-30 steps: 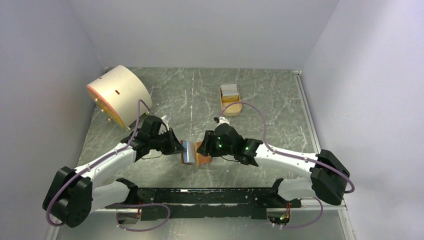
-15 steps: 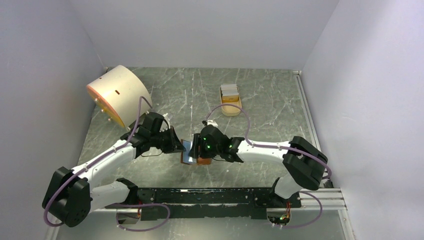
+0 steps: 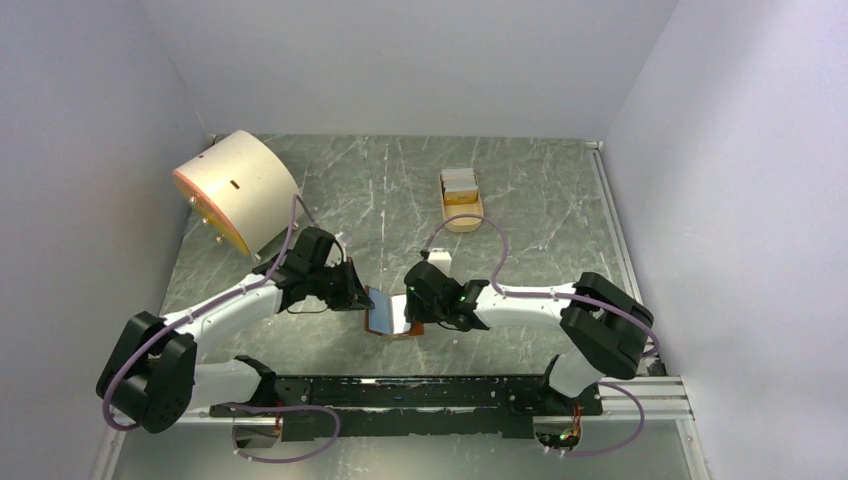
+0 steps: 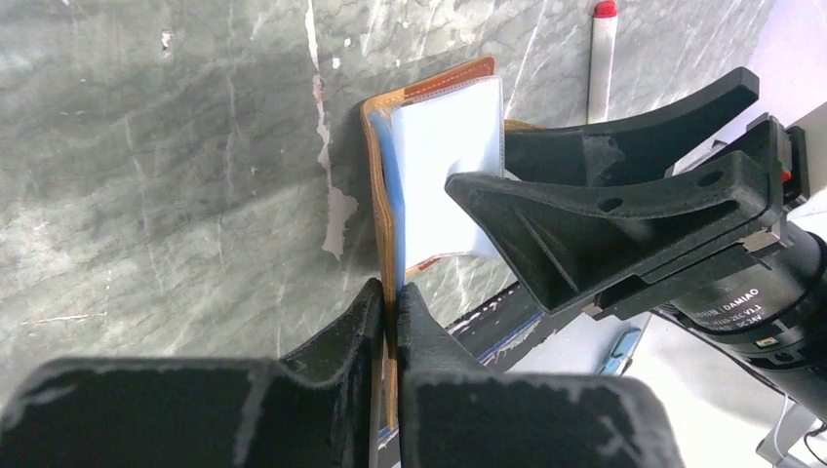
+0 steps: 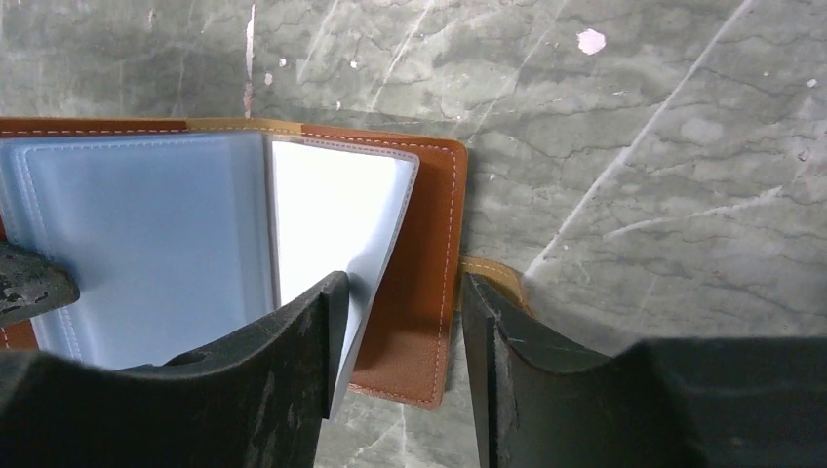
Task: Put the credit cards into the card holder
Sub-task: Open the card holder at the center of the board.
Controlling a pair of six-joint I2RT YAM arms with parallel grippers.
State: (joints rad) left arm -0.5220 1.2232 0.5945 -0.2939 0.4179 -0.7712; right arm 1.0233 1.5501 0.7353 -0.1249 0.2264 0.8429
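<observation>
The card holder [image 3: 392,312] lies open on the worktop [image 3: 560,200] just in front of my bases, pale blue inside facing up, between my two arms. My left end effector [image 4: 387,297] is closed tight on the near edge of the brown cover, and that pinch is what stops the thing sliding, so I should not slacken it or lift it. My right end effector [image 5: 405,292] has its jaws parted and holds nothing; one finger rests against a loose sleeve [image 5: 332,214] that stands half up, and the right-hand cover edge and the snap tab [image 5: 488,278] lie in the gap between the fingers. The step in hand, as I judge it, is spreading the leaves so that a pocket mouth faces out. To do it well I want the right finger to press that sleeve flat towards the spine, not crumple it, and the cover pinned low against the worktop. The upright sleeve looks white from my right wrist, and I cannot tell whether a card already sits in it. The credit cards [image 3: 459,181] are well apart from all this, stacked in the tan tray [image 3: 464,218] at the far side, so the right arm must leave the holder to fetch one, and only the left pinch will then hold it open.
</observation>
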